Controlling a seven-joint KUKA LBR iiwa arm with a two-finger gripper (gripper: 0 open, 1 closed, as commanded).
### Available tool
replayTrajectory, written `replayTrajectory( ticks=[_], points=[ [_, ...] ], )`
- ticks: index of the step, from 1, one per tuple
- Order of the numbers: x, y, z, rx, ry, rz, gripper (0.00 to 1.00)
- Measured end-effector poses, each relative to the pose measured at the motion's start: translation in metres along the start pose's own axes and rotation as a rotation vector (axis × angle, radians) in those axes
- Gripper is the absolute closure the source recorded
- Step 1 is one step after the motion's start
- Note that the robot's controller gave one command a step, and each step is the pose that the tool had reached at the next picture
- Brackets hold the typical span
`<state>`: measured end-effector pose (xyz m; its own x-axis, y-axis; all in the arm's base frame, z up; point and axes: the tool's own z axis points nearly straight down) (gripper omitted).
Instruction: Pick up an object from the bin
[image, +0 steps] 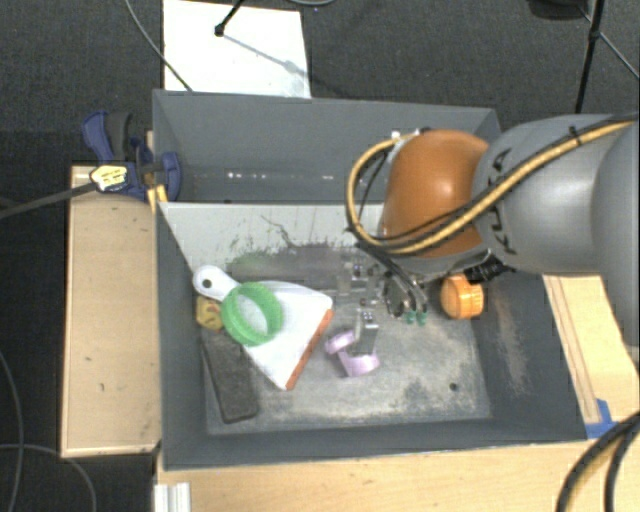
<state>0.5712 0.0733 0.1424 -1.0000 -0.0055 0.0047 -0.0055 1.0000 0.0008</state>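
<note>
Camera view from above has the gripper (366, 328) low in the middle of the bin (330, 150), hanging under the arm's round orange wrist cover. Whether it is apart or closed cannot be told from this angle. Its tip is right at a small lilac plastic piece (356, 361) lying on the bin floor a little right of centre. The tip seems to touch the top of the piece, but a hold on it cannot be made out.

Just left of the lilac piece lies a white scoop (290, 322) with an orange edge, its handle pointing to the upper left. A green ring (250, 313) rests on the scoop. A small yellowish thing (208, 316) sits by the left wall, and below it lies a dark grey block (231, 380). To the right of the gripper, close under the arm, is a small round orange thing (463, 298).
</note>
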Motion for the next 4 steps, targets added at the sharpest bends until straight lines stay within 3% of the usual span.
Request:
replayTrajectory(
  ticks=[1, 2, 3, 4],
  points=[
    [-0.002, 0.0, -0.005, 0.0, -0.007, 0.002, 0.0],
    [0.041, -0.017, 0.044, -0.001, -0.014, -0.012, 0.0],
    [0.069, 0.009, 0.067, -0.006, -0.023, 0.018, 1.0],
    [0.069, 0.009, 0.067, -0.006, -0.023, 0.019, 1.0]
  ],
)
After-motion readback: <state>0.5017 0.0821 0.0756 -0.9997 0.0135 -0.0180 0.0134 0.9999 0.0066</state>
